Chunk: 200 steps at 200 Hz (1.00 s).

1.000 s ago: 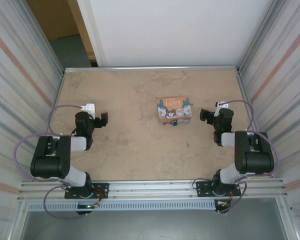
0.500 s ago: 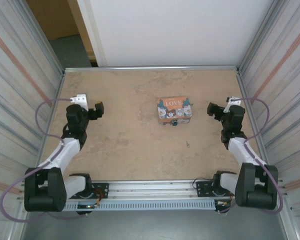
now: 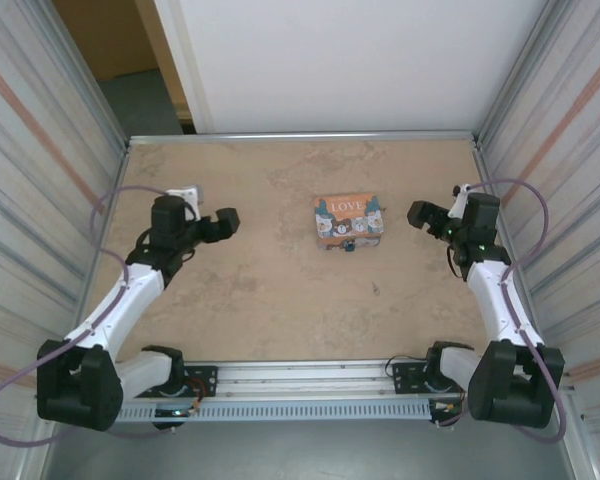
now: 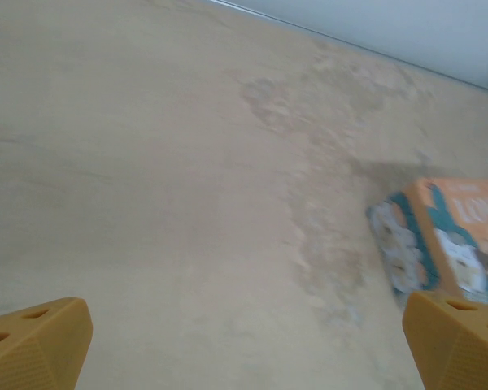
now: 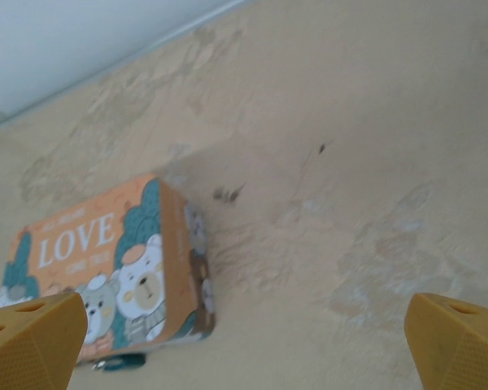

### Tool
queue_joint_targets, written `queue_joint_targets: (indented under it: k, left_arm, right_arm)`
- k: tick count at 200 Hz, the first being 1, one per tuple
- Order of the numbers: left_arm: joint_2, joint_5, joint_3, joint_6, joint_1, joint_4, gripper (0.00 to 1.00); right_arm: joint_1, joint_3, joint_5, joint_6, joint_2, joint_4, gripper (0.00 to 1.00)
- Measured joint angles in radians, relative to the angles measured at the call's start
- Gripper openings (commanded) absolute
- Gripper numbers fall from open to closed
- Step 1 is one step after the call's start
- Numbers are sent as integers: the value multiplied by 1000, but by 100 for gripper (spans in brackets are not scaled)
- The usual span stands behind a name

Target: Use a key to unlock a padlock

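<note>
Zero progress on the unlock, as far as I can judge. The padlock (image 3: 348,245) hangs on the clasp at the near side of the orange LOVE box (image 3: 348,216), a bit right of centre.

Left gripper (image 3: 223,222) hovers well apart from the box on its left. Right gripper (image 3: 420,214) hovers near the box's right end. Both point inward with jaws spread wide and nothing between them. On the right wrist cam I see the orange fingertips (image 5: 32,337) at the frame corners, with bare table and the box between them.

The lock is tiny, far smaller than the box, with a dark blue-teal body. On the right wrist cam it's just a teal sliver at the box's bottom edge. The shackle is too small for me to say whether it's latched; I assume it's locked.

I can't tell where the key is. A dark speck (image 3: 377,291) sits on the table nearer the bases, too small to call.

By my read everything is left: get the key, steady the lock, insert, turn, pop the shackle.
</note>
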<state>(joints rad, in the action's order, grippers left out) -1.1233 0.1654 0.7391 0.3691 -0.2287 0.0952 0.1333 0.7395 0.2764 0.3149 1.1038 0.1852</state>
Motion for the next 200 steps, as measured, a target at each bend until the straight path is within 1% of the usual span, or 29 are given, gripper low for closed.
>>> queue_joint_targets:
  k: [20,43,65,84,108,139,200]
  left_arm:
    - [-39,-1,49,22,-103,23,99]
    - [-124,2,104,52,-205,29,99]
    - [-229,14,166,84,-274,36,99]
    - [-321,34,219,112,-314,34,99]
    - [-422,73,279,151,-338,28,99]
    - [-532,128,354,199,-341,16,99]
    - [-701,224,471,276,-341,-26,89]
  right_arm:
    - [0,18,47,3,23,50,99]
    - [0,25,103,15,60,84,99]
    - [0,39,153,18,112,109,99]
    - [0,61,186,19,164,126,99]
    - [-9,83,208,18,216,138,99]
    - [-38,105,222,18,271,138,99]
    - [-94,178,247,19,390,135,99]
